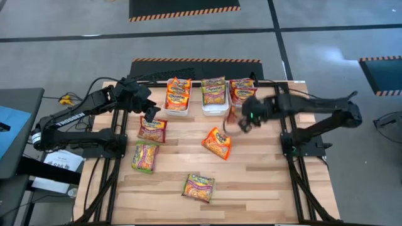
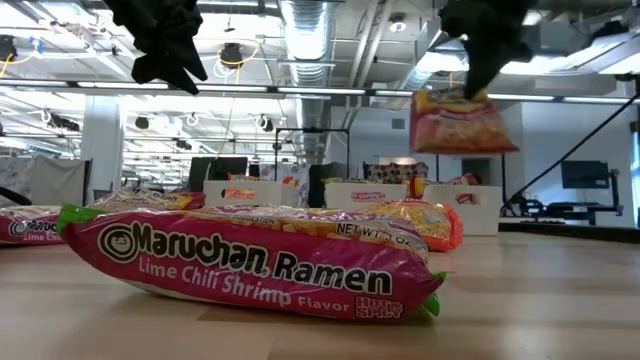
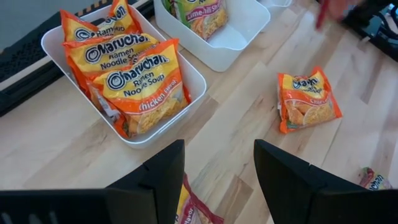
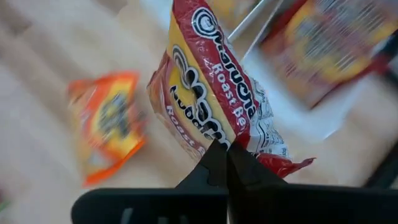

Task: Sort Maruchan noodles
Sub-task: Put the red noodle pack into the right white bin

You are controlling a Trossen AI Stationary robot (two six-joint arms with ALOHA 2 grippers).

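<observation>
My right gripper (image 1: 243, 123) is shut on a red Maruchan packet (image 4: 208, 93), held in the air near the right white bin (image 1: 242, 94), which holds red packets. My left gripper (image 3: 217, 180) is open and empty, above a red packet (image 1: 152, 129) lying flat on the table, beside the left bin (image 3: 199, 81) of orange packets. The middle bin (image 1: 214, 105) holds green packets. An orange packet (image 1: 217, 142), a pink-and-green lime chili shrimp packet (image 1: 145, 156) and another green packet (image 1: 198, 188) lie flat on the wood. My right gripper pinches the red packet between its two fingers at one crinkled end seam (image 4: 249, 152). In the low view the fingers (image 2: 478, 75) come from above, pointing down. The packet (image 2: 463, 122) hangs below them, lifted clear of the table.
The three white bins stand side by side along the table's far edge. The loose packets lie on the left and middle of the wooden top (image 1: 270, 182). The lime chili shrimp packet (image 2: 250, 265) fills the low view's foreground.
</observation>
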